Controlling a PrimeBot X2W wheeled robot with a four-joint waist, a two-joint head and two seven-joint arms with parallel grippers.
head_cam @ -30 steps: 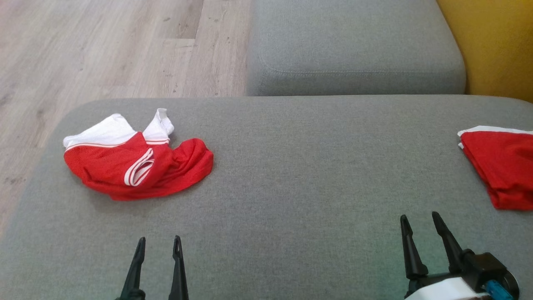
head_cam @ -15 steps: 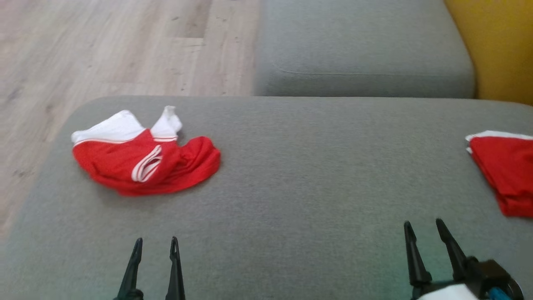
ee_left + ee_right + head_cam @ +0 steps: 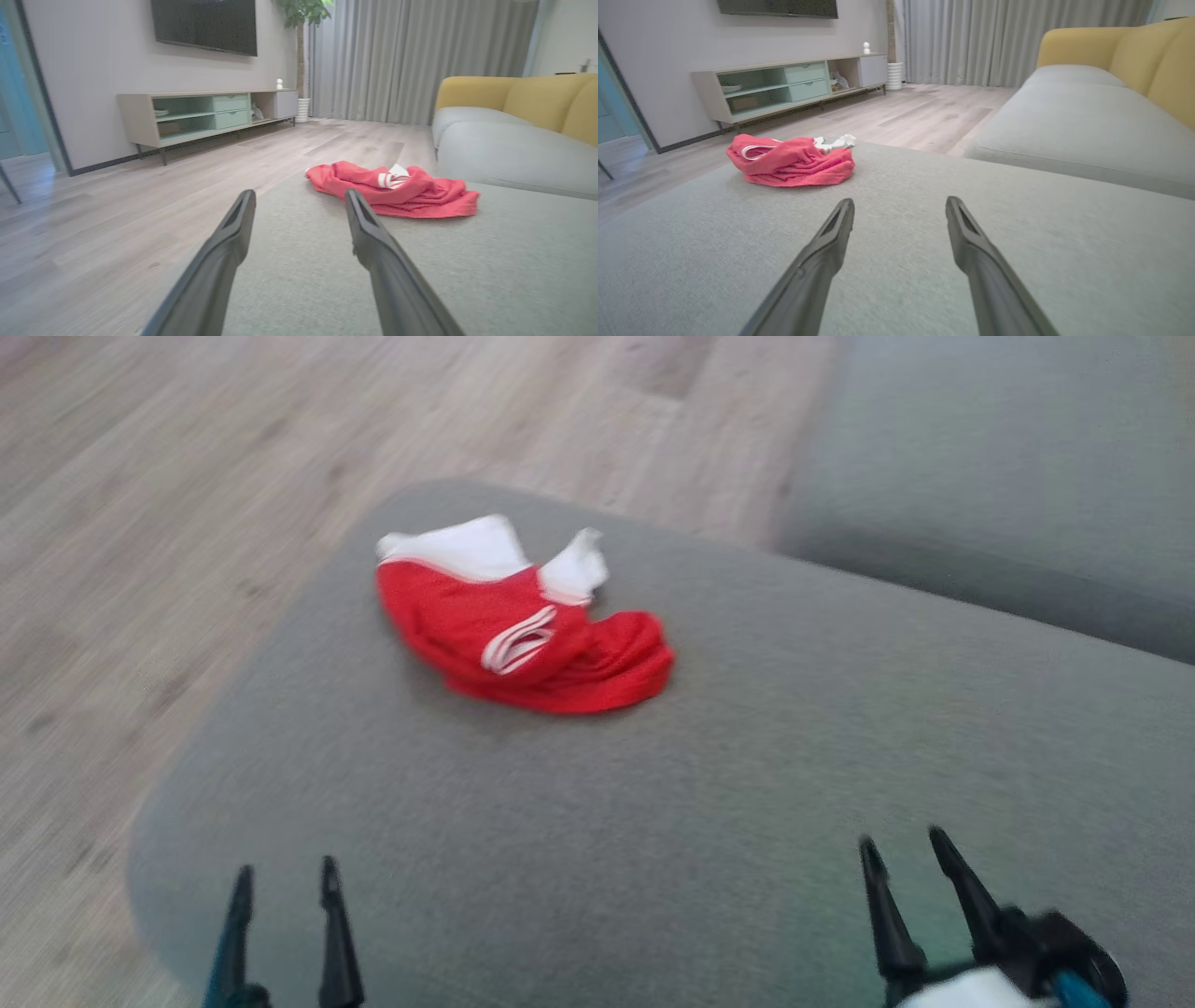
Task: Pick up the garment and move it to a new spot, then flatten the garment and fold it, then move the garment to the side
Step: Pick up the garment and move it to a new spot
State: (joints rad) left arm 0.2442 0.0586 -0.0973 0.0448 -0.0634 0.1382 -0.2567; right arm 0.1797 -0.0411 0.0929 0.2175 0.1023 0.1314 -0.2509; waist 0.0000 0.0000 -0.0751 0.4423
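A crumpled red garment (image 3: 523, 635) with white sleeves and white trim lies near the far left corner of the grey sofa cushion (image 3: 709, 803). The left wrist view has the garment (image 3: 397, 189) ahead and slightly right; in the right wrist view the garment (image 3: 791, 161) lies ahead to the left. My left gripper (image 3: 285, 877) stands open at the lower left, well short of the cloth, with nothing between its fingers. At the lower right my right gripper (image 3: 901, 845) is open and empty too. Both hover over bare cushion.
Wooden floor (image 3: 187, 523) drops off past the cushion's left and far edges. A second grey seat cushion (image 3: 1008, 504) lies at the back right, with a yellow backrest (image 3: 1134, 46) beyond. A low TV cabinet (image 3: 205, 114) stands against the wall.
The head camera has swung left, so the whole picture shifted right and tilted; the folded red garment at the right edge has left the frame. The crumpled garment keeps its place; both grippers have moved sideways and turned.
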